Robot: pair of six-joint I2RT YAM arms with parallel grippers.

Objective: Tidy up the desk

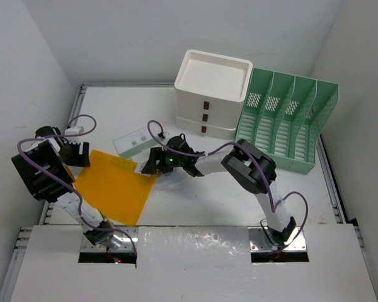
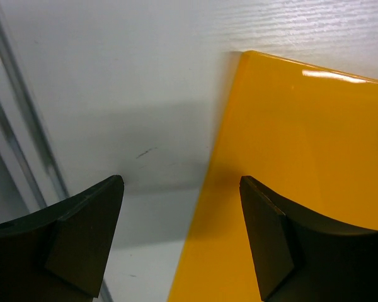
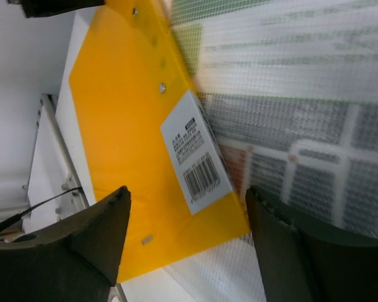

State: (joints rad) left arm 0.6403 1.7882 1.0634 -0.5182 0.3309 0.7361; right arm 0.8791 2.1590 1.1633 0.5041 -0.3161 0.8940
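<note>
Left wrist view: the left gripper (image 2: 183, 189) hangs with jaws spread and empty, straddling the edge of a yellow folder (image 2: 302, 157) that lies flat on the desk (image 2: 145, 75) directly beneath. The right gripper (image 3: 189, 195), also spread, hovers over the folder's labelled corner beside a mesh pouch (image 3: 290, 126). The folder looks thin, light and glossy, so probably slippery. Pinching a free edge seems best.

Left gripper (image 2: 181, 189), dark jaws apart, nothing between them, one finger (image 2: 82, 239) over white desk (image 2: 113, 94), other over glossy orange folder (image 2: 302, 157), folder edge running between fingers, metal rail (image 2: 19, 138) along desk edge.
</note>
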